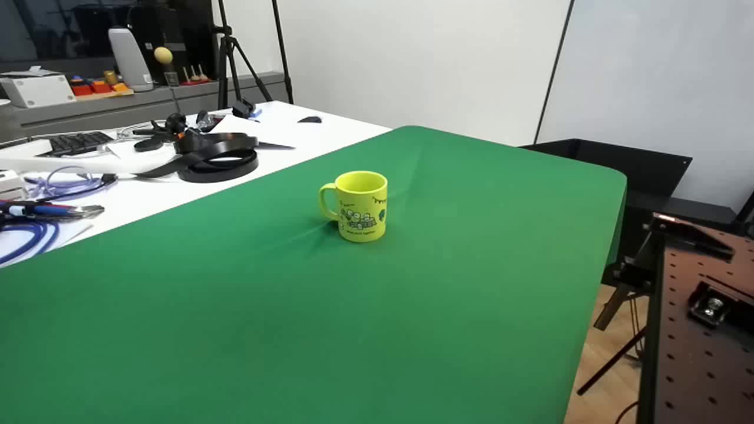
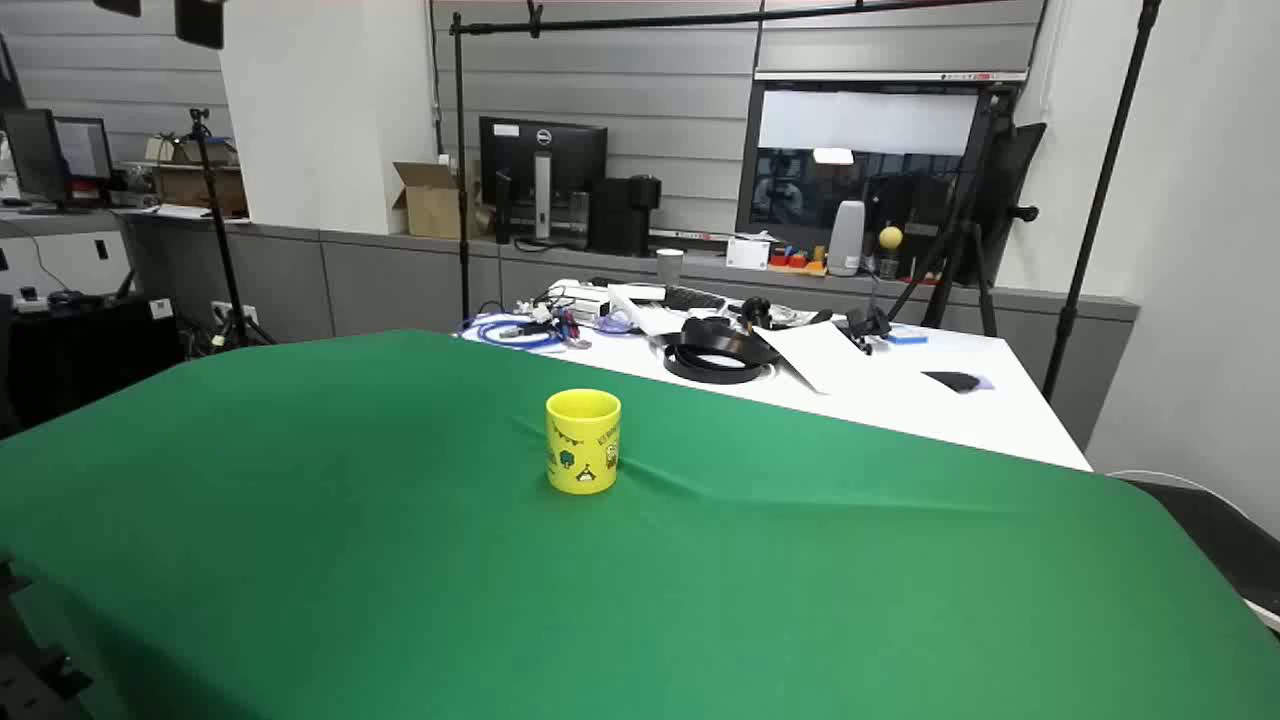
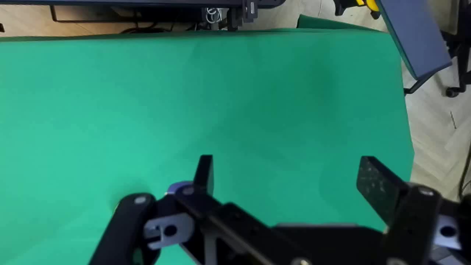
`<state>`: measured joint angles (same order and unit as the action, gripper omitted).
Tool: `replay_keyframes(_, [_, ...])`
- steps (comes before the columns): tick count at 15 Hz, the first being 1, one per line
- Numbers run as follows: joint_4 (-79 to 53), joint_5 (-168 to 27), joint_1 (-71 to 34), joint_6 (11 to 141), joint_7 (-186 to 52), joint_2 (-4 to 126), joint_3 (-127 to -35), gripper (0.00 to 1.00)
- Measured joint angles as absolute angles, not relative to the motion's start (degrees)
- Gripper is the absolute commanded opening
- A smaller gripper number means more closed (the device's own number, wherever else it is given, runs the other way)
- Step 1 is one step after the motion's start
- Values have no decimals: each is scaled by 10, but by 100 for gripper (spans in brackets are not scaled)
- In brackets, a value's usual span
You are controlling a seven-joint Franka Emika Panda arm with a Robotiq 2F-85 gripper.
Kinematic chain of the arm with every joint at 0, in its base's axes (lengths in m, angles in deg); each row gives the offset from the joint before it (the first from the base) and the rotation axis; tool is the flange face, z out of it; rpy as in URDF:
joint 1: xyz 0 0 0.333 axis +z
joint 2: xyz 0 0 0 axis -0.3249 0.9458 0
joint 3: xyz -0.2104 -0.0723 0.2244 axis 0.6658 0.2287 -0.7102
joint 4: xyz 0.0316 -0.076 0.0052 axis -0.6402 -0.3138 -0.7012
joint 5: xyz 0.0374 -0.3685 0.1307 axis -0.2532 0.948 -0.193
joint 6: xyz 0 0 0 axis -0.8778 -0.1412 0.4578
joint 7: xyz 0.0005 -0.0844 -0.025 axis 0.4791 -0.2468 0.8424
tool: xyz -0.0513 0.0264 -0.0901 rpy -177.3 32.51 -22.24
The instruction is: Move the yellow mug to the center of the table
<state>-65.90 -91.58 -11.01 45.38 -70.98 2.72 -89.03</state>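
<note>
The yellow mug stands upright on the green table in both exterior views: the mug [image 1: 362,207] has its handle toward the left, and the mug [image 2: 583,445] also shows its dark print with the handle hidden. The table [image 1: 235,330] also fills much of the other pictures [image 2: 850,600] and lies below me in the wrist view [image 3: 239,92]. My gripper [image 3: 287,160] is open and empty above the table, fingers wide apart. In the wrist view only a tiny yellow sliver shows beside the left finger; it may be the mug, otherwise hidden. No gripper shows clearly in the exterior views.
A white table [image 1: 347,126] with cables and a black strap coil [image 1: 221,166] adjoins the green table's far side. A brown perforated bench [image 1: 701,353] stands across a floor gap. A blue-grey panel [image 3: 415,36] overlaps a table corner. Dark blocks [image 2: 200,22] hang at the top edge.
</note>
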Motion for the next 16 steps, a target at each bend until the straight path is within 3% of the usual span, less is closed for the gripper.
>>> replay_keyframes(16, [-661, -860, -140, 491, -690, 36, -894, 100])
